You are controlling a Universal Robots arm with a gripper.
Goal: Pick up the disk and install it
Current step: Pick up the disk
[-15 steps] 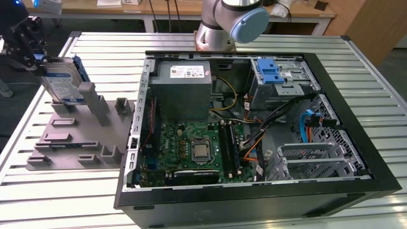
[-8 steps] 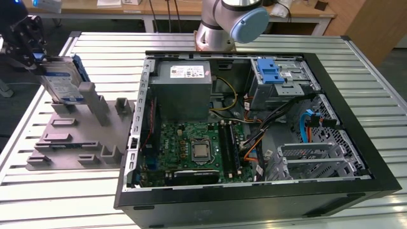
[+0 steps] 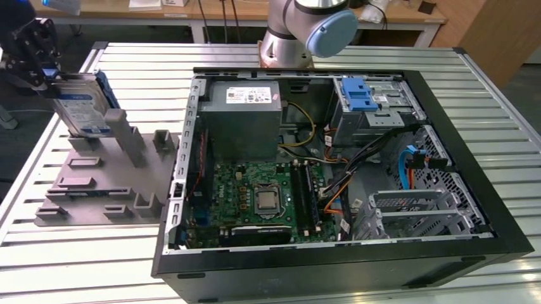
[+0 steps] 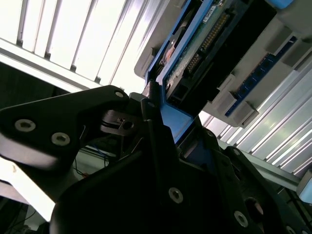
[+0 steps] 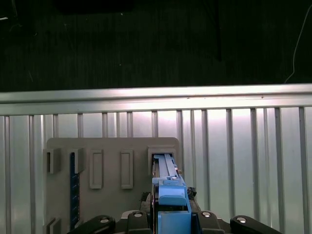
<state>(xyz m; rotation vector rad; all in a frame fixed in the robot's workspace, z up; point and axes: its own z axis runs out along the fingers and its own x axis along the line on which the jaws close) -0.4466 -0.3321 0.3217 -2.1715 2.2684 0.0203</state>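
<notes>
Exterior view: my gripper clamped on disk, disk hanging upright below my fingers, grey rack just under. Lift straight (no twist) so nothing snags rack.

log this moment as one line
gripper: shut on disk | disk: upright at grey holder, outside computer case | install: not yet done

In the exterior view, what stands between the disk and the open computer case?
In the exterior view, grey upright posts of the holder rack stand between the disk and the computer case, on the slatted table.
</notes>
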